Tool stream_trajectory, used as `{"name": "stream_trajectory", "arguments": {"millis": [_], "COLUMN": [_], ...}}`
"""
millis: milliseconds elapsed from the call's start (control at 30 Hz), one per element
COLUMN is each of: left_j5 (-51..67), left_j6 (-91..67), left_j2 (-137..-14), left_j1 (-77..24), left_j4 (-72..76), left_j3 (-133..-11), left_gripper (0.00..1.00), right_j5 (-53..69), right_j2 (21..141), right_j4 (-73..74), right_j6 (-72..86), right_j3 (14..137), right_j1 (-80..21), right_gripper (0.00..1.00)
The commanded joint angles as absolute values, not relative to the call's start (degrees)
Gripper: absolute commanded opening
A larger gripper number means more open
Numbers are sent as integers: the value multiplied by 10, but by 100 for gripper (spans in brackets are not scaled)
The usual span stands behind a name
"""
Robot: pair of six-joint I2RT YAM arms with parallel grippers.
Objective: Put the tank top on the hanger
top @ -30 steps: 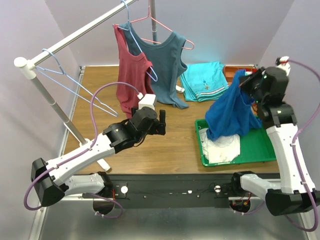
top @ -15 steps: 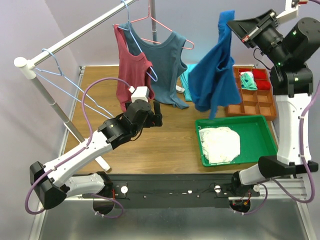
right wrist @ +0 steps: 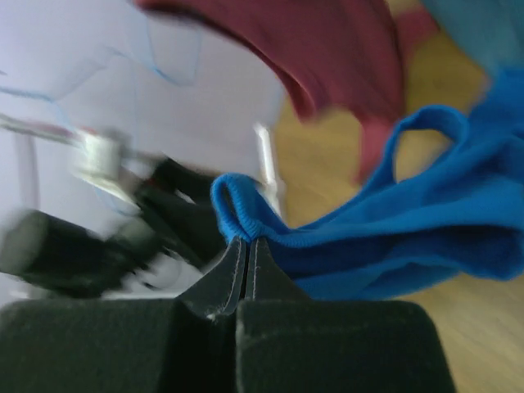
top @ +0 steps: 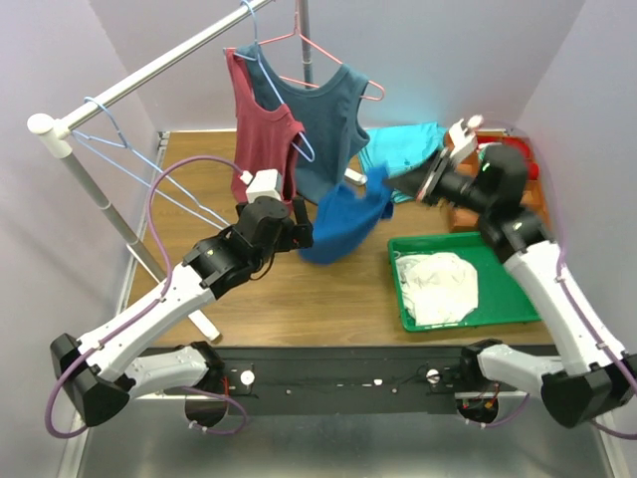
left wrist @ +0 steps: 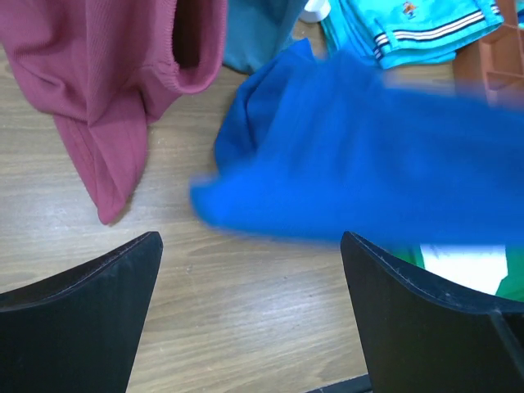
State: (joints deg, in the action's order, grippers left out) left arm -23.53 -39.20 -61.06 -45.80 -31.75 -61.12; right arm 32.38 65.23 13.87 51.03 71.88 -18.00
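The royal-blue tank top hangs from my right gripper over the middle of the table, its lower part low over the wood. In the right wrist view the right gripper is shut on a ribbed edge of the tank top. My left gripper is open and empty just left of it. In the left wrist view the blurred tank top lies ahead of the open left gripper. The light-blue wire hanger hangs bare on the rail at far left.
A maroon top and a teal-grey top hang from the rail at the back. A green tray with a white cloth stands at right. Folded turquoise clothes lie behind. The rack's post stands left.
My right arm lifted the tank top off the tray, swung it high, then brought it down and left beside the left gripper. The left arm moved slightly forward.
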Motion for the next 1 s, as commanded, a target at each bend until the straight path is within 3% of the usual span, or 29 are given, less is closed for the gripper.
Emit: {"name": "stream_trajectory", "arguments": {"millis": [0,67,200,467,833,967], "left_j5": [-231,-222,-168,-36,-7,-19], "left_j6": [-407,-406,-396,-368,-334,-339], "left_j2": [-617,-638,-681,-818,-975,-1001], "left_j1": [-449,-447,-446,-447,-477,-480], "left_j4": [-310,-300,-251,-127,-102,-126], "left_j3": [-586,-577,-556,-564,-674,-676], "left_gripper": [99,99,92,81,74,60], "right_j5": [325,324,296,243,237,221], "right_j2": [557,526,503,533,577,582], "right_j4": [144,155,185,219,215,221], "right_j6": [491,483,461,409,372,361], "right_j3": [440,322,244,269,289,301], "right_j1": [-216,-223,-224,-224,-225,-225], "right_gripper": [1,1,1,1,1,1]}}
